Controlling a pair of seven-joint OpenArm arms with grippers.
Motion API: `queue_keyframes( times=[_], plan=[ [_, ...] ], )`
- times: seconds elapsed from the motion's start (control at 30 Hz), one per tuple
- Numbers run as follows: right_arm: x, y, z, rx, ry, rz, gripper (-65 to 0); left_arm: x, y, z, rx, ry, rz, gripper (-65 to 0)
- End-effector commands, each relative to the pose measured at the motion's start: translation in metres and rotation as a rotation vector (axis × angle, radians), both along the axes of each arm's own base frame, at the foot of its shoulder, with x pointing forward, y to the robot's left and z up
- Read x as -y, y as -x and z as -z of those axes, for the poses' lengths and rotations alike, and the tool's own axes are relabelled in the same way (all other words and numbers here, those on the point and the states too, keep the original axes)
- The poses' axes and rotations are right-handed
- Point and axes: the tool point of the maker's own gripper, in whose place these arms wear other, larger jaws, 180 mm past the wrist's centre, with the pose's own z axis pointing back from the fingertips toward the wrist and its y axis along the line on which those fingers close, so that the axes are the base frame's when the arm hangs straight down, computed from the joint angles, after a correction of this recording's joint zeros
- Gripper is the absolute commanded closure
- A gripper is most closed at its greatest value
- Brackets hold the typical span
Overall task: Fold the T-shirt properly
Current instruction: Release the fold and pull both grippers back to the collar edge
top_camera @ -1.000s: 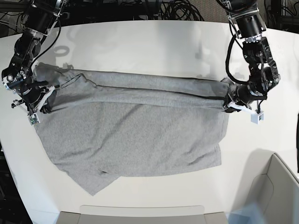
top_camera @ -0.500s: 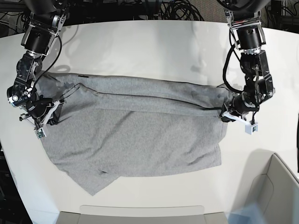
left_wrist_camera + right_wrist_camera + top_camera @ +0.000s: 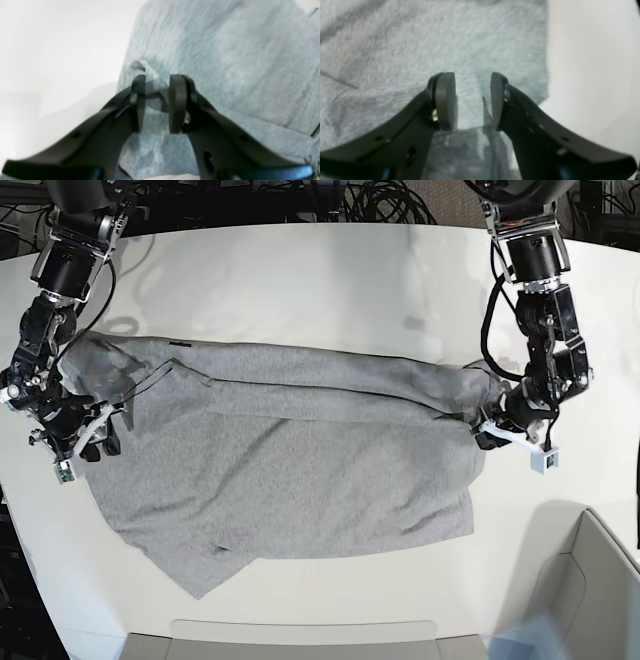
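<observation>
The heather-grey T-shirt (image 3: 300, 470) lies plain side up on the white table (image 3: 300, 280), with its far part folded over in a long band across the top. My left gripper (image 3: 490, 430) is at the shirt's right end. In the left wrist view the left gripper (image 3: 157, 82) is open, and a small ridge of the T-shirt (image 3: 225, 62) stands loose between its pads. My right gripper (image 3: 85, 442) is at the shirt's left edge. The right wrist view shows the right gripper (image 3: 473, 80) open just above the flat T-shirt (image 3: 420, 37), holding nothing.
A grey bin (image 3: 590, 580) stands at the front right corner. A flat grey tray (image 3: 300, 642) lies along the front edge. Black cables (image 3: 380, 200) run behind the table's far edge. Bare white table shows in front of the shirt's right end.
Both grippers were shut on the shirt's ends and have opened, letting the cloth go. Both arms came slightly toward the front, and the folded band now lies slack.
</observation>
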Motion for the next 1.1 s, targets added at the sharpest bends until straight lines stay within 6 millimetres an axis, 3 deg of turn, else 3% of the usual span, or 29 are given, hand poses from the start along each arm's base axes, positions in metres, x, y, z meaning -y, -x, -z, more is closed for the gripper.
queue_keyframes(
  times=[0.0,0.13,0.3,0.4,0.47,0.63,0.83,0.97,1.07],
  plan=[
    [0.017,-0.002,-0.021,0.06,0.009,0.034,-23.8,-0.004,-0.013,-0.026,0.082,-0.022,0.004,-17.7],
    [0.029,0.023,-0.017,0.062,-0.007,0.074,-23.8,-0.003,-0.004,-0.036,0.11,-0.051,0.018,-17.9],
    [0.03,0.059,0.009,-0.018,0.02,0.069,-23.8,-0.001,0.023,-0.017,0.059,-0.068,0.03,-18.0],
    [0.048,0.078,0.016,-0.041,0.021,0.122,-23.8,-0.003,0.04,-0.002,0.014,-0.077,0.033,-18.0],
    [0.058,0.087,0.015,-0.035,0.005,0.159,-23.7,-0.018,0.051,-0.003,0.005,-0.106,0.018,-18.0],
    [0.066,0.096,0.021,-0.049,-0.019,0.188,-23.7,-0.036,0.053,-0.007,0.004,-0.157,0.014,-20.4],
    [0.08,0.097,0.052,-0.128,-0.106,0.251,-23.7,-0.043,0.064,0.02,-0.078,-0.129,-0.005,-20.5],
    [0.076,0.101,0.064,-0.155,-0.133,0.257,-23.7,-0.042,0.066,0.023,-0.084,-0.127,0.001,-20.5],
    [0.068,0.102,0.07,-0.162,-0.152,0.255,-23.7,-0.025,0.067,0.033,-0.112,-0.125,0.057,-20.5]
  ],
)
